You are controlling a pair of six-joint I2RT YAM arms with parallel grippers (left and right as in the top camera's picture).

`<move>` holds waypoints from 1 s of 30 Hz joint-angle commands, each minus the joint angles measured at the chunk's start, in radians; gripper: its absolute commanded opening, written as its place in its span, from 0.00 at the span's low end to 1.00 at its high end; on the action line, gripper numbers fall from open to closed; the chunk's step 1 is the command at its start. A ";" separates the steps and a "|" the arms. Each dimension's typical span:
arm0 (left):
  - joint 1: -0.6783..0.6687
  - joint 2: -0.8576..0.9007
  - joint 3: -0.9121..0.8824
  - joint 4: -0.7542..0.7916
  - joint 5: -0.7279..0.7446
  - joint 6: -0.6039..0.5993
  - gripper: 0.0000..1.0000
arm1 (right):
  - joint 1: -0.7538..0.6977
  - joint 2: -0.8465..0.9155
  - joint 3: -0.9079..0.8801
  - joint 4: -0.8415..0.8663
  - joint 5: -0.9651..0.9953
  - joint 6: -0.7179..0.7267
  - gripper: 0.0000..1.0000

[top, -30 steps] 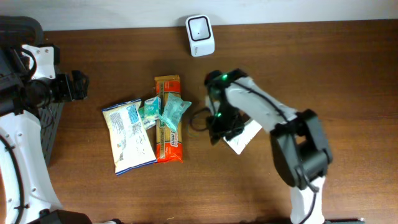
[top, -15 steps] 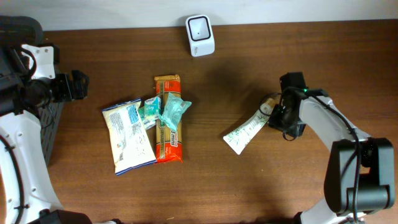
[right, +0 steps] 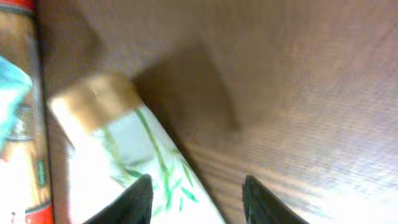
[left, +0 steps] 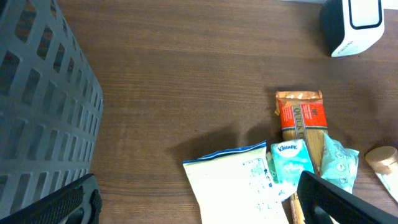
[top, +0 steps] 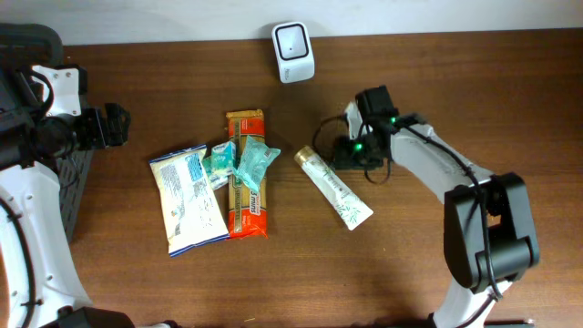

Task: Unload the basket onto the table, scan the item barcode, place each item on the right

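White plastic tube (top: pixel 335 189), printed with green leaves and closed by a tan cap (top: pixel 304 157), lies flat on the brown wooden table (top: pixel 410 273) near its middle. The crimped end points toward the near edge and the cap toward the far left.

To the left of the tube, just a small gap from it, is a cluster of items. A white-and-blue snack bag (top: pixel 189 199) lies beside a long orange packet (top: pixel 246 205). A teal tissue pack (top: pixel 219 162) and a crinkled teal wrapper (top: pixel 256 158) rest on their far ends.

Right gripper (top: pixel 342 153) hovers just beside the cap end of the tube, on its right. The right wrist view is blurred, but it shows the two dark fingers (right: pixel 135 198) spread apart. The tube body shows between them, with some bare wood beside it, and passes under the left one. Nothing is clamped.

Left gripper (top: pixel 115 126) is at the left side of the table, over a grey lattice basket (left: pixel 37 106). Its jaws are fully apart and hold nothing.

At the far edge, the white scanner (top: pixel 293 39) stands upright, well apart from the tube.
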 commanded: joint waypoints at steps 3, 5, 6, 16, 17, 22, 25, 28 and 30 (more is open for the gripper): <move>0.001 -0.002 0.005 0.001 0.011 0.009 0.99 | 0.139 -0.018 0.270 -0.376 0.290 -0.180 0.48; 0.001 -0.002 0.005 0.001 0.011 0.009 0.99 | 0.275 -0.018 0.261 -0.502 0.400 -0.166 0.54; 0.001 -0.002 0.005 0.001 0.011 0.009 0.99 | 0.325 -0.018 0.249 -0.524 0.446 -0.160 0.57; 0.001 -0.002 0.005 0.001 0.011 0.009 0.99 | 0.397 -0.018 -0.072 -0.276 0.534 -0.189 0.64; 0.001 -0.002 0.005 0.001 0.011 0.009 0.99 | 0.397 -0.018 -0.124 -0.221 0.535 -0.205 0.64; 0.001 -0.002 0.005 0.001 0.011 0.009 0.99 | 0.396 -0.018 -0.231 -0.061 0.636 -0.216 0.40; 0.001 -0.002 0.005 0.001 0.011 0.009 0.99 | 0.397 -0.018 -0.230 -0.060 0.636 -0.189 0.04; 0.001 -0.002 0.005 0.001 0.011 0.009 0.99 | 0.384 -0.028 -0.172 -0.115 0.394 -0.158 0.04; 0.001 -0.002 0.005 0.001 0.011 0.009 0.99 | 0.306 -0.078 -0.105 -0.141 0.053 -0.158 0.04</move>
